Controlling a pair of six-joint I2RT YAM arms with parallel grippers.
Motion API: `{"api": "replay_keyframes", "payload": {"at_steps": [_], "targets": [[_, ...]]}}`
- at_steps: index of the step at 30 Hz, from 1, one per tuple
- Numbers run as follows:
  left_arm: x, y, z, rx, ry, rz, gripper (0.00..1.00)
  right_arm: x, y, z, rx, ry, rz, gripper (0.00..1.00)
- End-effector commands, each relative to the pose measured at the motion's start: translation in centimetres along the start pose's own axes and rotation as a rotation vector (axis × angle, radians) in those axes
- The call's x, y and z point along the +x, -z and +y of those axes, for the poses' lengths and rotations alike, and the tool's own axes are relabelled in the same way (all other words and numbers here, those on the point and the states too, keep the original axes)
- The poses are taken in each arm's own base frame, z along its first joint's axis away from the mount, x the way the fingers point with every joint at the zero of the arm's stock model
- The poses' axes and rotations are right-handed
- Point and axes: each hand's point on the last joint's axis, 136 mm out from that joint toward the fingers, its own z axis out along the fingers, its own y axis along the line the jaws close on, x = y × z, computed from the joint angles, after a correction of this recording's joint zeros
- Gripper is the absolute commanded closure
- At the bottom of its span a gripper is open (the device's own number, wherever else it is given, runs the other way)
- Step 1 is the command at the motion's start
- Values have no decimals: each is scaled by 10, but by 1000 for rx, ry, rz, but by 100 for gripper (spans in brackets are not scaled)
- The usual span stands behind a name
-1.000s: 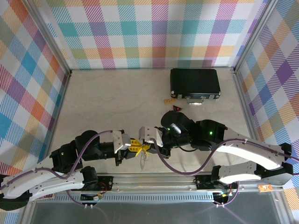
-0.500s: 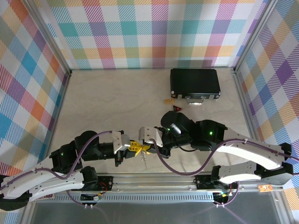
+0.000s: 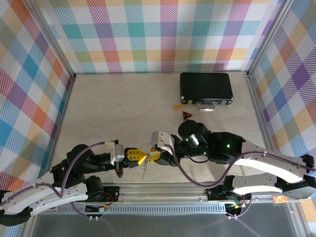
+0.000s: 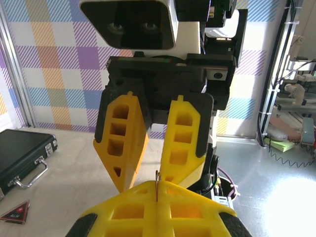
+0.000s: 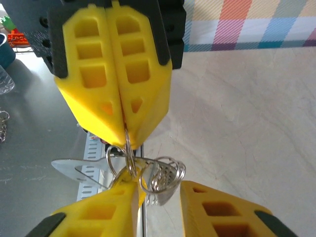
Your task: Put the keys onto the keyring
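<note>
Right wrist view has the left pincer clenched on a wire of the keyring, which dangles just under its tips, probably steadied so the released right pincer, just opposite, can thread the keys, which I cannot make out.

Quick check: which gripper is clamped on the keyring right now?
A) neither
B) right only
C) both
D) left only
D: in the right wrist view the left gripper has its yellow fingers pressed together on the wire of the keyring, while the right gripper has its fingers spread apart.
</note>
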Motion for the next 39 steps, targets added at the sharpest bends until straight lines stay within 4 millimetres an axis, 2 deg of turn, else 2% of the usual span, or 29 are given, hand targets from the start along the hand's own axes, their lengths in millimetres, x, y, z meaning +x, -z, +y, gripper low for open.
{"api": "replay_keyframes", "payload": {"at_steps": [1, 5, 11, 17, 24, 29, 39], "targets": [[-20, 2, -7, 35, -15, -91, 100, -21, 12, 8, -25, -8, -109, 68], [-24, 1, -8, 39, -21, -113, 100, -26, 18, 5, -3, -11, -132, 64], [-28, 1, -9, 50, -29, -134, 100, -30, 26, 5, 7, -7, -158, 63], [-27, 0, -9, 50, -26, -131, 100, -38, 24, 10, -30, -7, -201, 63], [-27, 0, -9, 53, -22, -135, 100, -34, 14, 16, -73, -10, -174, 77], [-26, -1, -9, 51, -21, -135, 100, -33, 12, 18, -88, -15, -176, 81], [-23, -3, -8, 48, -22, -119, 100, -30, 8, 15, -77, -13, -154, 100]]}}
